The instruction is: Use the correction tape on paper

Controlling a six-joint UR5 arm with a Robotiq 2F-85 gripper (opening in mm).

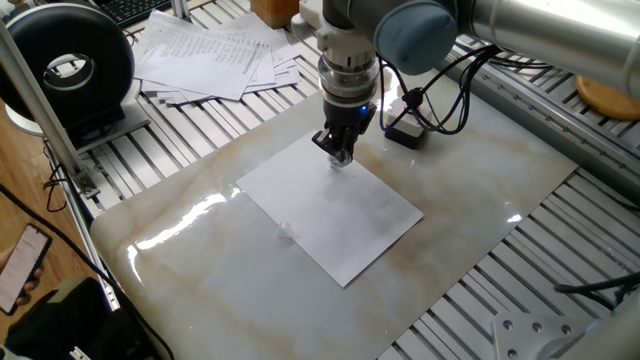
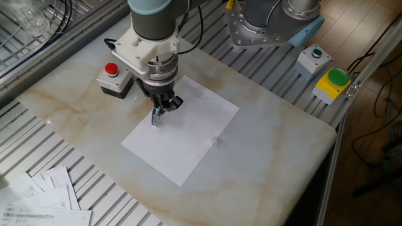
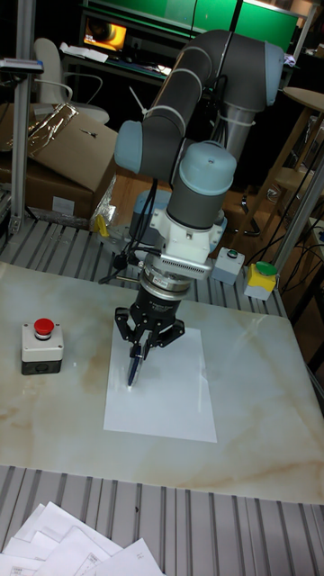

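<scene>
The end effector (image 3: 137, 358) grips the correction tape (image 3: 133, 369), tip on the unprinted paper (image 3: 166, 396).

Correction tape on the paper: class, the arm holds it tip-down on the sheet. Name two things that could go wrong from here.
1. The paper lies on the smooth marble table, only a small piece of clear tape holding one edge, so a drag may slide or crease it.
2. The gripper holds the correction tape tilted near the sheet's far corner; it may twist in the fingers or run off the edge.
</scene>
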